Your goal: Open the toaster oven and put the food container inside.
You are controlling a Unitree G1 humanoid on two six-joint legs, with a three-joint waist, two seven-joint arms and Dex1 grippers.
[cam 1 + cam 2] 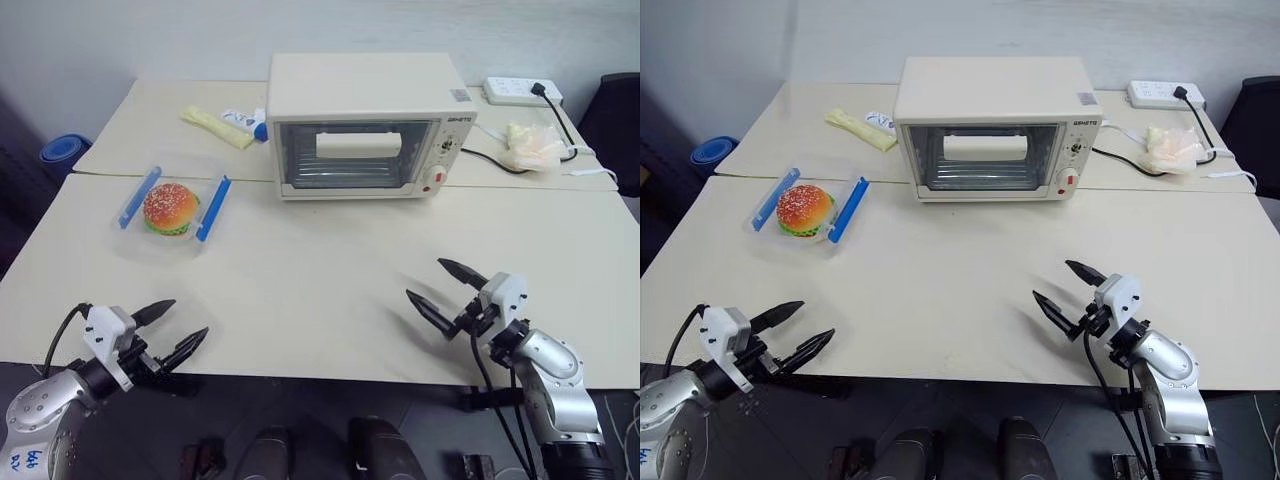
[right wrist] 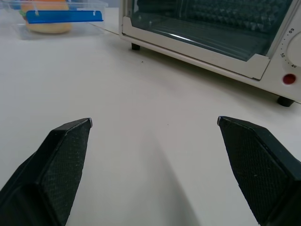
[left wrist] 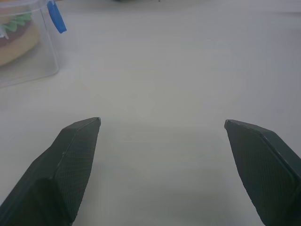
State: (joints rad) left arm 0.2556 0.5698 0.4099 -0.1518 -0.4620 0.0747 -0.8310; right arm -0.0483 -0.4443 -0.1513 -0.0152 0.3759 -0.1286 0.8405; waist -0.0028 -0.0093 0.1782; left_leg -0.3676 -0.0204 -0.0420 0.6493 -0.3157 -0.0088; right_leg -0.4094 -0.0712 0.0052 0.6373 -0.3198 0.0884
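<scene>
Toaster oven (image 1: 360,125) sits shut at top centre, its bar handle (image 1: 358,145) running left-right across the door; the food container (image 1: 172,208) is left of it, mid-left of frame. Right gripper (image 1: 447,287), lower right, is the nearer one to the handle, which lies up and left of it. Left gripper (image 1: 172,328) is lower left; both spread wide, holding nothing.

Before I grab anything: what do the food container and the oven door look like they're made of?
Food container: likely clear, glossy plastic; the burger shows through its walls, and its clips are opaque blue. Toaster oven door: apparently a glass pane, since the rack shows through it, in a cream frame, painted metal or plastic.
</scene>
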